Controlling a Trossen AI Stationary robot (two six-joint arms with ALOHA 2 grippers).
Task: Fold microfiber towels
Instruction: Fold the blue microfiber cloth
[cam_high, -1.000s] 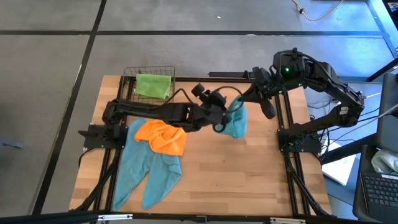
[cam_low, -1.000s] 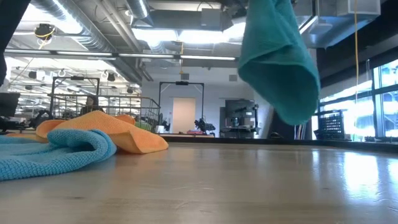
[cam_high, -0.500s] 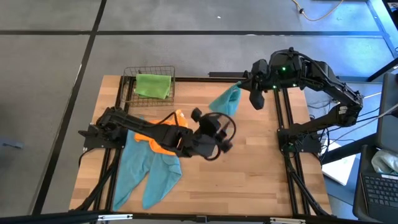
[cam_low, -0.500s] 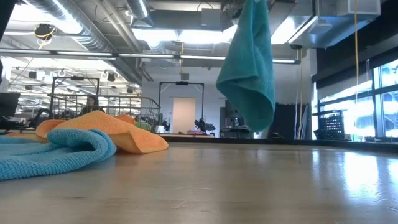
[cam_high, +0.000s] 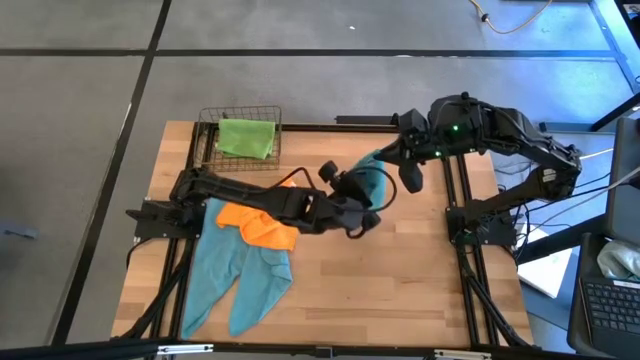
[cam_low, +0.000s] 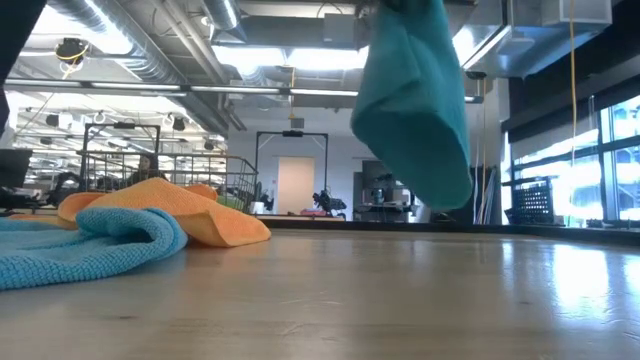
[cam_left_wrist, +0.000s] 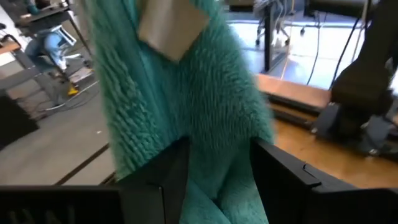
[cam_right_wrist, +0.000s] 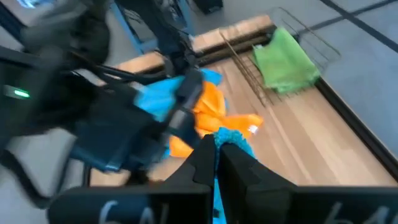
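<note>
teal towel (cam_left_wrist: 205, 118): fuzzy looped cloth, matt
counter (cam_high: 400, 280): smooth pale wood
basket (cam_high: 208, 128): thin metal wire
orange towel (cam_low: 170, 205): soft matt cloth

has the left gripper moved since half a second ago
Yes. The left gripper went up-table, closer to the wire basket, reaching the hanging teal towel.

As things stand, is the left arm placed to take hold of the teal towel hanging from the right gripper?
Probably yes. The hanging teal towel held by the right gripper already drapes between the left gripper's open jaws, well clear of the table, with nothing in between.
</note>
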